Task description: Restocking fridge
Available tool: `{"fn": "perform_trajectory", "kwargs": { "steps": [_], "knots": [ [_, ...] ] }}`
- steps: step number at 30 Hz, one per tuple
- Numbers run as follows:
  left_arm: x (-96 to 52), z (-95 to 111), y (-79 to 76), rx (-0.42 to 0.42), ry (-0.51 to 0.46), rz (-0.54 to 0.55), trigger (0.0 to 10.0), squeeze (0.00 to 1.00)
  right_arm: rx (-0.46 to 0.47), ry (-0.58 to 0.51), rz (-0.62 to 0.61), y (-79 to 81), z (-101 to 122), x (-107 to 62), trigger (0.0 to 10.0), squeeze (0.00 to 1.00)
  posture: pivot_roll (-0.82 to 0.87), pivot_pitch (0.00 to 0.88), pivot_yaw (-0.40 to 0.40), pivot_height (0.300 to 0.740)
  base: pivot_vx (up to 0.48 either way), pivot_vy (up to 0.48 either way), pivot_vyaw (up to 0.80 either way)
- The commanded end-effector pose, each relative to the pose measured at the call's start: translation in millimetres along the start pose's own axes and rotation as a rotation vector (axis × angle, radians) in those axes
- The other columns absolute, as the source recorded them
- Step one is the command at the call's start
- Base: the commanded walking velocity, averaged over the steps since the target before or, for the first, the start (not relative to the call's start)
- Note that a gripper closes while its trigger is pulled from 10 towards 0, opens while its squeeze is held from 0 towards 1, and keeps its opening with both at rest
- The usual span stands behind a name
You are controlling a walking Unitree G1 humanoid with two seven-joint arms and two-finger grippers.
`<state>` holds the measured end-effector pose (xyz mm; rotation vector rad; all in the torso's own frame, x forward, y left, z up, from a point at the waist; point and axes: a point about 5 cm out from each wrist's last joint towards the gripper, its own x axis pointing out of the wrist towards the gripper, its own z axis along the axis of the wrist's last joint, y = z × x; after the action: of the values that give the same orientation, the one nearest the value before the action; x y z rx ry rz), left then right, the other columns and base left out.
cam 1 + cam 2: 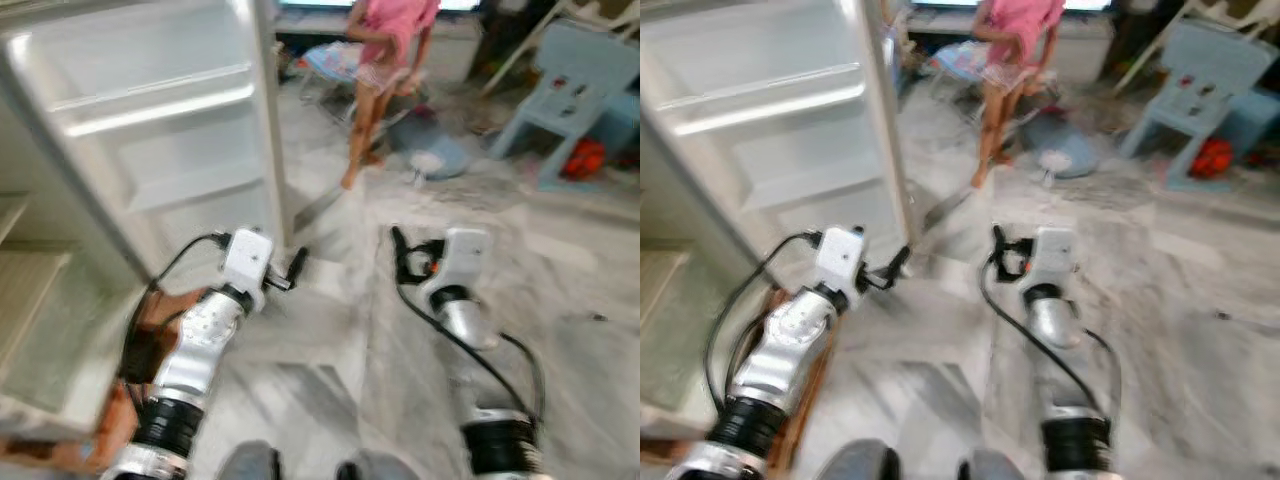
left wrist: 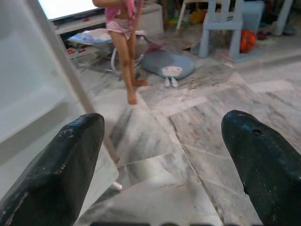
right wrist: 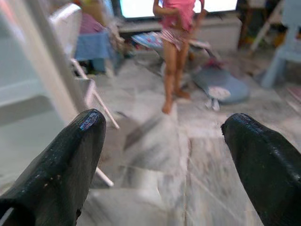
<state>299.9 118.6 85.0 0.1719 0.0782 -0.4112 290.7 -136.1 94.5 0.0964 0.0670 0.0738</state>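
The white fridge door (image 1: 150, 130) stands open at my left, and its door shelves look bare. The fridge's pale inner shelves (image 1: 30, 300) lie at the far left, blurred. My left gripper (image 1: 295, 266) hovers low beside the door's outer edge; in the left wrist view its fingers (image 2: 70, 160) are spread wide, so it is open with nothing between them. My right gripper (image 1: 400, 252) hangs over the marble floor (image 1: 330, 330) to the right of the door. It is open and empty too, its fingertips (image 3: 75, 150) far apart.
A person in pink (image 1: 385, 60) stands barefoot a few steps ahead. Behind the person sits a low patterned seat (image 1: 335, 60). On the floor lies a grey cushion (image 1: 440, 150). A pale blue plastic chair (image 1: 570, 90) with an orange thing (image 1: 583, 158) under it stands at the back right.
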Motion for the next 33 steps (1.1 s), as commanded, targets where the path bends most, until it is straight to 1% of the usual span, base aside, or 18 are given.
{"fn": "perform_trajectory", "kwargs": {
  "steps": [1,10,24,27,33],
  "knots": [
    [2.3,3.0,-7.6,-0.001,-0.017,-0.024,10.0,0.0,-0.016,-0.002,-0.022,-8.0,-0.4,-2.2,10.0,0.0,0.07,0.094,0.003,0.74,0.454,0.0,-0.8],
    [1.2,1.3,-15.2,0.033,-0.013,-0.046,10.0,0.0,-0.023,0.0,-0.021,-7.0,-1.6,-2.1,10.0,0.0,0.07,0.098,0.003,0.74,0.446,0.0,-0.8],
    [3.1,4.1,-14.4,0.044,-0.021,-0.032,10.0,0.0,-0.013,0.003,-0.016,-5.4,-2.9,-2.7,10.0,0.0,0.07,0.101,0.005,0.74,0.475,0.0,-0.8],
    [4.8,5.5,-12.7,0.025,-0.02,-0.014,10.0,0.0,-0.012,-0.001,-0.014,-4.5,-2.6,-2.4,10.0,0.0,0.07,0.102,0.005,0.74,0.477,0.0,-0.8],
    [6.0,8.9,-13.1,0.028,-0.037,-0.018,10.0,0.0,-0.011,-0.006,-0.014,-4.2,-1.6,-1.5,10.0,0.0,0.07,0.102,0.006,0.74,0.469,0.0,-0.8]
  ]
}}
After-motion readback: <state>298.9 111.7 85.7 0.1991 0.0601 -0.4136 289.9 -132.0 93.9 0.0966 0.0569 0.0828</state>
